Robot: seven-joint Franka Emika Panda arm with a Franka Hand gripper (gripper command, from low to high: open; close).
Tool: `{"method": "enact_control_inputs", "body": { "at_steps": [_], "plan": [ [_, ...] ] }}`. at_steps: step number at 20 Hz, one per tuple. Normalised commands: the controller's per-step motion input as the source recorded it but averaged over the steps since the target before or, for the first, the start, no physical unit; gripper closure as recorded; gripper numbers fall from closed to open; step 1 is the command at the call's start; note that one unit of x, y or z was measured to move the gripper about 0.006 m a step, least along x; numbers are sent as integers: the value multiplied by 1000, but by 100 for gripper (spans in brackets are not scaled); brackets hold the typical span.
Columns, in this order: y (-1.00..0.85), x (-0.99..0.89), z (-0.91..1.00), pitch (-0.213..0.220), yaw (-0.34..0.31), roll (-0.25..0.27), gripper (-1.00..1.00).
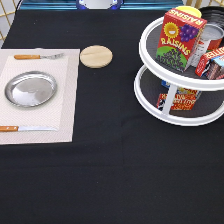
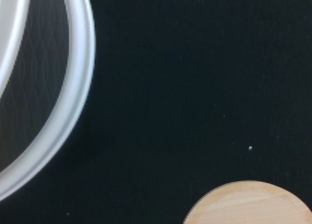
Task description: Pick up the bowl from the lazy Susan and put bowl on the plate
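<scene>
The white two-tier lazy Susan [image 1: 150, 102] stands at the exterior view's right, its dark shelves loaded with boxes and cans. Its white rim [image 2: 76, 90] also shows in the wrist view, above the black cloth. The shiny silver plate [image 1: 30, 89] lies empty on a pale placemat [image 1: 67, 95] at the exterior view's left. A black bowl partly shows at the exterior view's top right. The gripper does not show in the exterior view.
A red raisins box [image 1: 180, 39], cans [image 1: 216, 37] and a yellow item [image 1: 190, 11] crowd the top tier; another box [image 1: 180, 98] sits below. A pale wooden disc [image 1: 96, 56] [image 2: 250, 205] lies between placemat and turntable. A fork [image 1: 37, 56] and a knife [image 1: 27, 128] flank the plate.
</scene>
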Motion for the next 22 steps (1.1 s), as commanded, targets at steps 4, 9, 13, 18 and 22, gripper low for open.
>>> {"method": "enact_control_inputs", "body": {
  "at_steps": [4,9,13,18,22],
  "plan": [
    [123,95,11,0,0,0,-100],
    [477,434,258,67,0,0,-100],
    [577,575,306,70,-6,0,-100],
    [509,620,283,60,-35,8,-100],
    [489,593,292,56,-57,32,-100]
  ]
}}
